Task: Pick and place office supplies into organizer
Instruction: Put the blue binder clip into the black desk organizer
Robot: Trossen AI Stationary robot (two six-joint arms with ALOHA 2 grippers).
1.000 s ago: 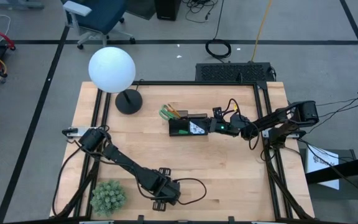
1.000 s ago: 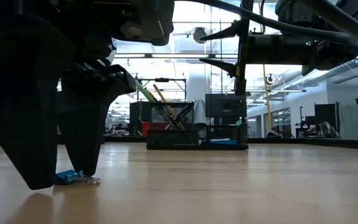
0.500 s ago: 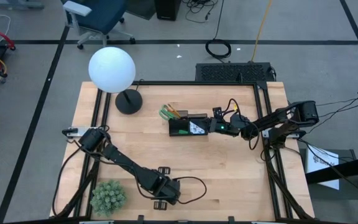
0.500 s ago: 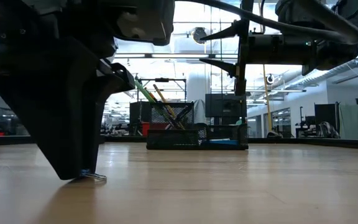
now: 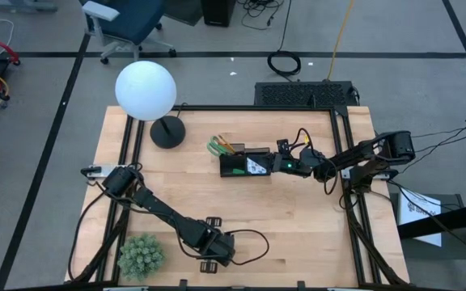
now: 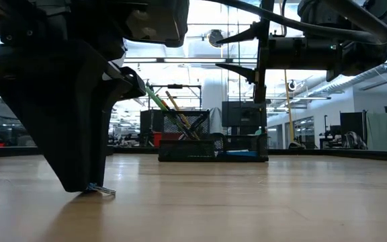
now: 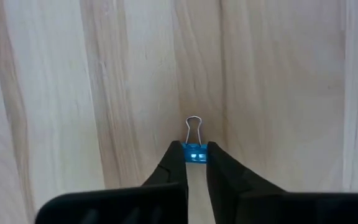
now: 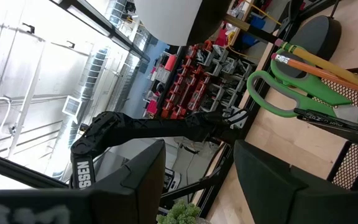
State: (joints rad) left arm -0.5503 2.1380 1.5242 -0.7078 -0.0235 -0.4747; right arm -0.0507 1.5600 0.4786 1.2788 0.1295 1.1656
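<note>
A tiny blue binder clip with a wire handle lies on the wooden table near its front edge. My left gripper points down and is shut on it; it also shows in the high view and the low view. The black organizer stands mid-table. It holds green-handled scissors and orange-yellow pencils, which lean up out of it. My right gripper hangs open and level, above the organizer's right end. My left gripper pinches the clip's blue body between its two fingertips, one on each side. The fingers come from above, pointing down. The clip sits on the table, its wire handle sticking out flat beyond the fingertips.
A white globe lamp on a round black base stands at the far left. A fuzzy green plant ball sits at the near left corner, close to my left arm. Bare wood lies between the clip and the organizer.
My left gripper has shut on the blue clip, which was between its open fingers a second ago. The hand has stayed in place and the clip remains on the table.
</note>
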